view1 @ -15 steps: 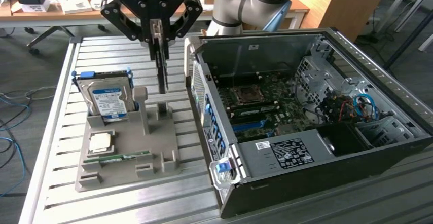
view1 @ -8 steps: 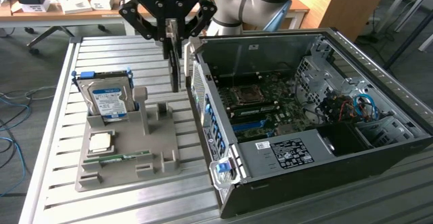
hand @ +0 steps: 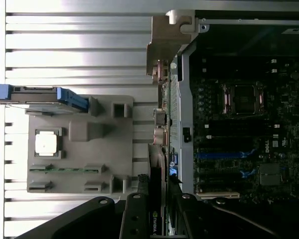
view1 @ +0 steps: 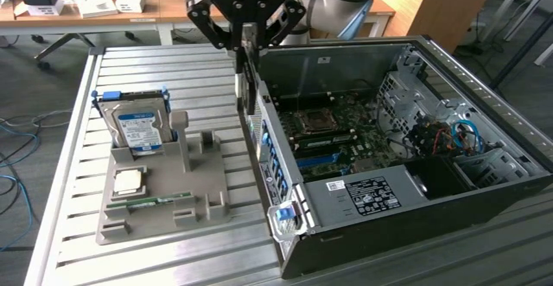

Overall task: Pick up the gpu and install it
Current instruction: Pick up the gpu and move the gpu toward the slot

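The gpu (view1: pixel 248 79) hangs edge-down from the jaws, which pinch it along its upper edge; the wrist view shows the dark card (hand: pixel 157 199) clamped between the two fingers with its printed logo facing up. It sits in the air just outside the rear wall of the open computer case (view1: pixel 415 189), on the exterior view's left of it, above the slatted table (view1: pixel 155 66). Whether its lower edge touches the wall I cannot tell.

As I judge it, the step in hand is carrying the card over the rear wall toward the blue expansion slots (view1: pixel 324 163) on the motherboard (view1: pixel 337 131). Doing it well means keeping the card plumb and parallel to the slots, with the silver bracket end (hand: pixel 164 45) facing the rear wall. It also needs enough height that the lower edge clears the rim without catching. A firm, centred grip matters, since a thin card can pivot between the fingers if it brushes metal.

The arm comes in from above, wrist pointing straight down, with the fingers closed across the card's thickness. The grey holder (view1: pixel 155 195) with the hard drive (view1: pixel 134 121) and the memory stick (view1: pixel 151 202) lies well apart, toward the exterior view's left
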Available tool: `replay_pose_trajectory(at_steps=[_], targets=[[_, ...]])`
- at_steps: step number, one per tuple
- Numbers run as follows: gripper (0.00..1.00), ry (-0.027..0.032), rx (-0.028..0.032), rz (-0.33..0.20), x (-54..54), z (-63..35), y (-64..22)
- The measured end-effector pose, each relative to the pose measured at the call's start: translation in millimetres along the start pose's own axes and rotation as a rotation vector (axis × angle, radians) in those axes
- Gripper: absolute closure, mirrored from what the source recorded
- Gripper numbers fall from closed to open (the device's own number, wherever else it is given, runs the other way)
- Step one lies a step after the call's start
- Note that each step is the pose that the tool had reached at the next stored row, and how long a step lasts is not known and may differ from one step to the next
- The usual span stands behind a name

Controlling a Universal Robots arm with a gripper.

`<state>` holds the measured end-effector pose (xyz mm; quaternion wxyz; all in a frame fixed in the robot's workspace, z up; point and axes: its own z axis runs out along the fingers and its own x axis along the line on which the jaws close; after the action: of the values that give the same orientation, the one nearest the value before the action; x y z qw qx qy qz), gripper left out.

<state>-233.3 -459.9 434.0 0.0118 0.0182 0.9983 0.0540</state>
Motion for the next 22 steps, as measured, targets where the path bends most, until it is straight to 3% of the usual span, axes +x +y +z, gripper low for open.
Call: replay_pose_trajectory(at_steps=[22], targets=[[0.74, 0.0012, -0.0048, -0.002, -97.6, 2.6, 3.4]])
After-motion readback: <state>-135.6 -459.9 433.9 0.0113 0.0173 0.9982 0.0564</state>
